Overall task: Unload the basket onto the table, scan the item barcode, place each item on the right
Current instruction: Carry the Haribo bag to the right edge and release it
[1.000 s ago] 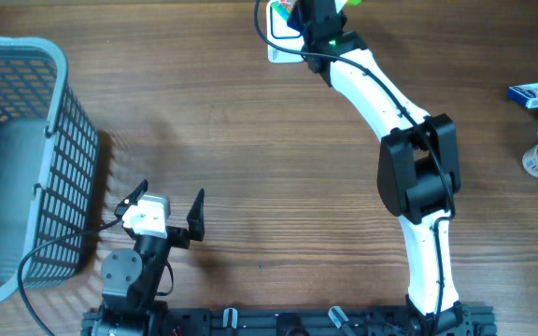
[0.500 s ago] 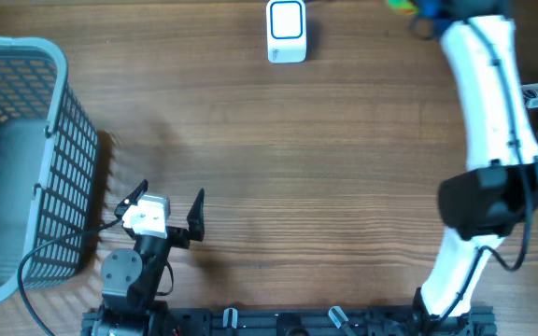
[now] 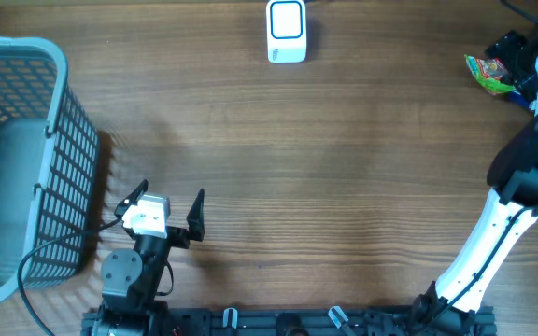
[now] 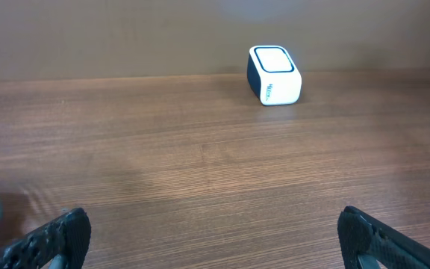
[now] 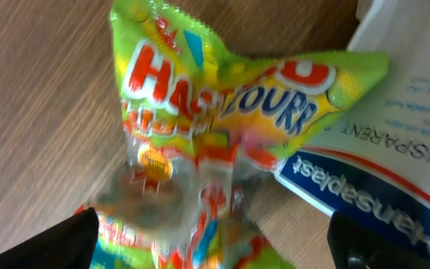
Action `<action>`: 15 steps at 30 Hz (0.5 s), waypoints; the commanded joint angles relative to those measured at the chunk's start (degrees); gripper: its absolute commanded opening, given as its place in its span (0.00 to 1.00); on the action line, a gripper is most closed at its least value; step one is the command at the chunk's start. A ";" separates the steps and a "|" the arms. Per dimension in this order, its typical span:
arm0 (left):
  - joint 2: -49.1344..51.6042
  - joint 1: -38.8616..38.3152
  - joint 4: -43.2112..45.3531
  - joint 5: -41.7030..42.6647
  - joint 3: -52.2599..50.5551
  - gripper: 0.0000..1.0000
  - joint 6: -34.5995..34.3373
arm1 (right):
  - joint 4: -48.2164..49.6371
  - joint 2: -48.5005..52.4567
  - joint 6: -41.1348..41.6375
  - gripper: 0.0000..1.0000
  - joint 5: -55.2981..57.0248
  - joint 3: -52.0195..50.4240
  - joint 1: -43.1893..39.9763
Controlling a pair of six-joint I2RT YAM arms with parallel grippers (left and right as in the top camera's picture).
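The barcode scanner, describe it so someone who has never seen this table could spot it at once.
On the wooden table, a grey basket fills the left end and a bright candy bag is far right. Midway along the far edge stands the scanner, alone: a small white block with a dark blue side and a blue-outlined window on top.

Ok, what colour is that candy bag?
The candy bag is lime green and yellow with red lettering, clearest in the right wrist view.
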 commanded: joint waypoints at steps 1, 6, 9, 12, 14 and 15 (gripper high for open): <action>-0.24 -0.26 0.00 -0.09 -0.28 1.00 -0.52 | -2.19 -13.51 -2.60 1.00 -3.23 3.15 2.78; -0.24 -0.26 0.00 -0.09 -0.28 1.00 -0.52 | -9.64 -38.91 -2.60 1.00 -8.96 3.15 8.83; -0.24 -0.26 0.00 -0.09 -0.28 1.00 -0.52 | -18.03 -52.85 -2.49 1.00 -9.03 3.13 11.39; -0.24 -0.26 0.00 -0.09 -0.28 1.00 -0.55 | -25.68 -65.66 -2.45 1.00 -9.25 3.13 11.45; -0.24 -0.26 0.00 -0.09 -0.28 1.00 -0.55 | -28.00 -72.28 -2.43 1.00 -9.25 3.13 11.45; -0.24 -0.26 0.00 -0.09 -0.28 1.00 -0.55 | -28.85 -74.71 -2.40 1.00 -9.25 3.13 11.45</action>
